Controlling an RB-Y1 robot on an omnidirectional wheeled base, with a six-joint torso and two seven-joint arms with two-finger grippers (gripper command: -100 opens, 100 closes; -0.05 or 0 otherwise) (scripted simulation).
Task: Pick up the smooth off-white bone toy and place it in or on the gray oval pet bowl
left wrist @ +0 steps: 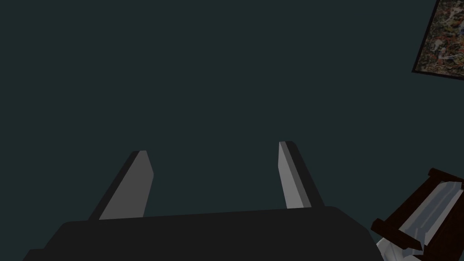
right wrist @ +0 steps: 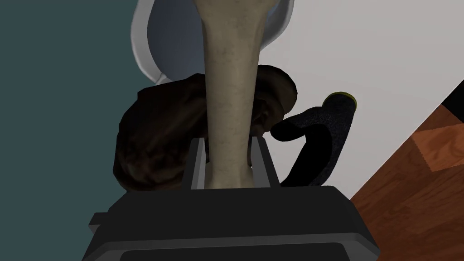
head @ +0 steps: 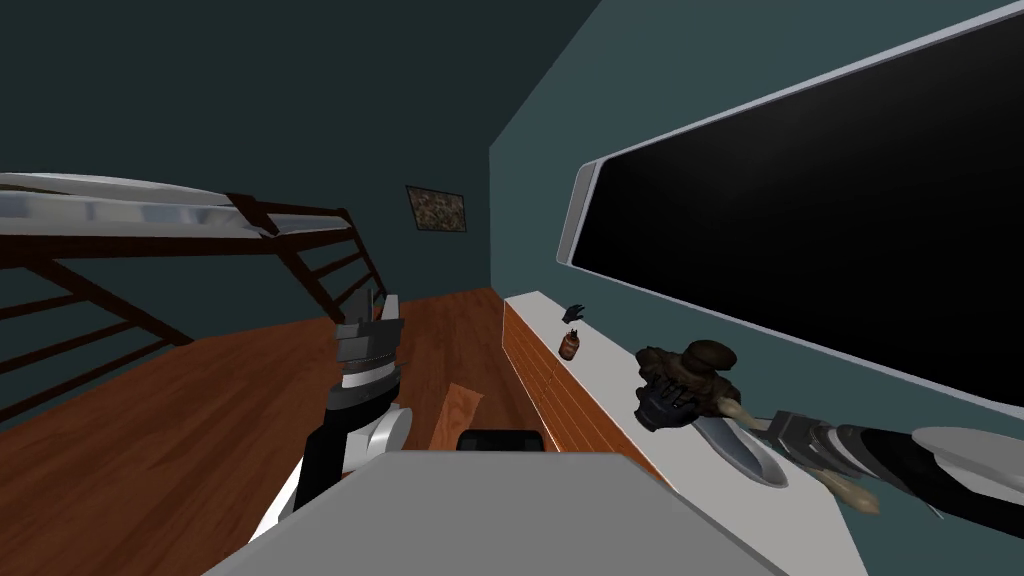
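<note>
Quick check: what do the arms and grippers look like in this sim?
The left gripper and right gripper are dark boxes, each with two thin, light grey blade fingers. The left forearm and right forearm are dark with white and grey bands. No cables or markings visible.

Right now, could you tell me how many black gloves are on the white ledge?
2 gloves: one beside the brown hat by the pet bowl, one at the ledge's far end; others may hide.

The left gripper (left wrist: 214,149) holds its two light grey fingers (left wrist: 129,190) wide apart, nothing between them, facing a dark teal wall (left wrist: 204,68). A framed picture (left wrist: 442,38) hangs at two o'clock from the gripper. A dark wooden bed frame (left wrist: 392,229) with a pale mattress (left wrist: 432,210) sits at four o'clock.
</note>
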